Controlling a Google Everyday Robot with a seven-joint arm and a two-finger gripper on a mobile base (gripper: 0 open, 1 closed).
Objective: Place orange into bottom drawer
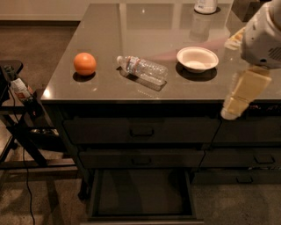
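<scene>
Camera view looks down on a dark cabinet with a glossy grey worktop (131, 30). The orange (84, 63) sits on the worktop near its left front corner, over its own shadow and touching no other object. To its right and apart from it, a clear plastic bottle (142, 69) lies on its side, its cap end pointing toward the orange. Further right a white bowl (197, 58) stands upright, well apart from the orange. At the far edge a white container (205, 6) is cut off by the top of the frame.

The pincer (243, 96) is at the right, a cream-coloured piece hanging below the white arm (263, 37). It crosses the worktop's front edge just right of the bowl, well apart from the orange. It is fully open.

Under the worktop the wider stack has two shallow drawers with handles, the top drawer (141, 131) and the middle drawer (141, 161), both shut. Below them the bottom drawer (140, 193) is pulled out toward the camera, showing its plain dark tray interior. The narrower stack (259, 160) to the right is shut.

At the left a black stand (19, 127) stands beside the cabinet, and a cable (27, 193) trails down from it to the floor.
</scene>
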